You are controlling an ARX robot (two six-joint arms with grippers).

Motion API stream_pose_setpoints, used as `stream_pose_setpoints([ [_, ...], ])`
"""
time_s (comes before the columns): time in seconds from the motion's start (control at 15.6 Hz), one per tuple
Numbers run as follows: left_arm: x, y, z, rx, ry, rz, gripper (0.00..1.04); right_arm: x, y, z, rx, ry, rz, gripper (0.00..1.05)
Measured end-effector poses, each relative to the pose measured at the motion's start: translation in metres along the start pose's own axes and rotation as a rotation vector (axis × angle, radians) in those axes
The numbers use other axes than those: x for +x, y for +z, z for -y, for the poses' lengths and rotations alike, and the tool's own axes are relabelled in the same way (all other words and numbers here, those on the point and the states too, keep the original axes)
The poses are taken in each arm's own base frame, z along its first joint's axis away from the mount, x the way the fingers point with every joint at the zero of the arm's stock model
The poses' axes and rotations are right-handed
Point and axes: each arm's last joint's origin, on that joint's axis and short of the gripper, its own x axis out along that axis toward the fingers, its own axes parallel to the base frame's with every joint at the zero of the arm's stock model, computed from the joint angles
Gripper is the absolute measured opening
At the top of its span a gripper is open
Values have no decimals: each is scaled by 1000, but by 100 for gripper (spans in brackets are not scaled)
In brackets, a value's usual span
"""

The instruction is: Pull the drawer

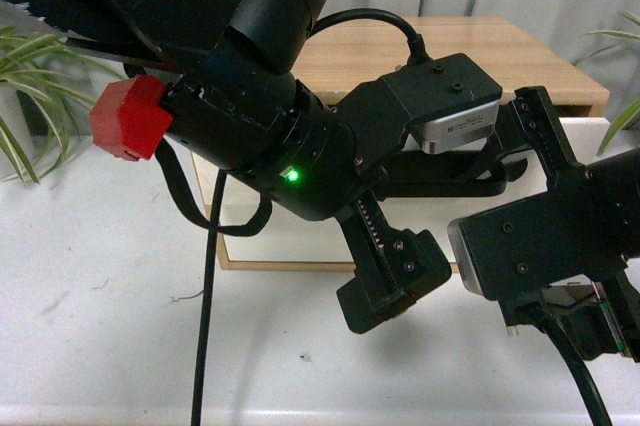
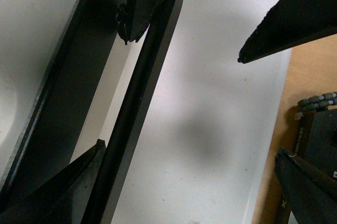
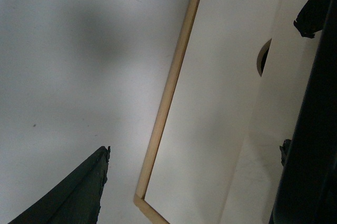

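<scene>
The drawer point(image 2: 210, 103) shows only a strip of its white front in the left wrist view. Its long black bar handle point(image 2: 137, 103) runs slantwise over a black plate point(image 2: 58, 113). My left gripper point(image 2: 189, 148) is open around the bar, which lies close beside one finger point(image 2: 79, 182) and far from the other finger point(image 2: 305, 187). From the front, the left arm point(image 1: 290, 146) hides most of the drawer; part of the handle plate point(image 1: 450, 181) shows. My right gripper point(image 3: 195, 150) is open at the black handle, with the bar close beside one finger. A semicircular notch point(image 3: 263, 58) shows at a seam.
The cabinet has a light wood top point(image 1: 480, 56) and a wood bottom edge point(image 3: 168, 103), and stands on a white table point(image 1: 100, 326). Plants stand at the left point(image 1: 25, 76) and right point(image 1: 620, 116). A black cable point(image 1: 205, 326) hangs from the left arm.
</scene>
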Motion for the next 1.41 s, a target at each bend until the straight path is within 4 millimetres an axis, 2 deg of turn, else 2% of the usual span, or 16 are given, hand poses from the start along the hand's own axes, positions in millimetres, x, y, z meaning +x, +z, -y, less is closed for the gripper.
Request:
stream_pose_setpoints([
  [0.45, -18, -14, 38, 11, -12, 41, 98, -22, 22, -34, -34, -6, -1, 98],
  [0.83, -30, -22, 71, 14, -38, 48, 98, -40, 50, -65, -43, -6, -8, 98],
  [1.09, -34, -22, 73, 3, -34, 51, 98, -42, 53, -65, -36, -19, -1, 98],
  [1.41, -47, -12, 67, -61, 8, 95, 98, -61, 52, -57, -36, -50, -3, 98],
])
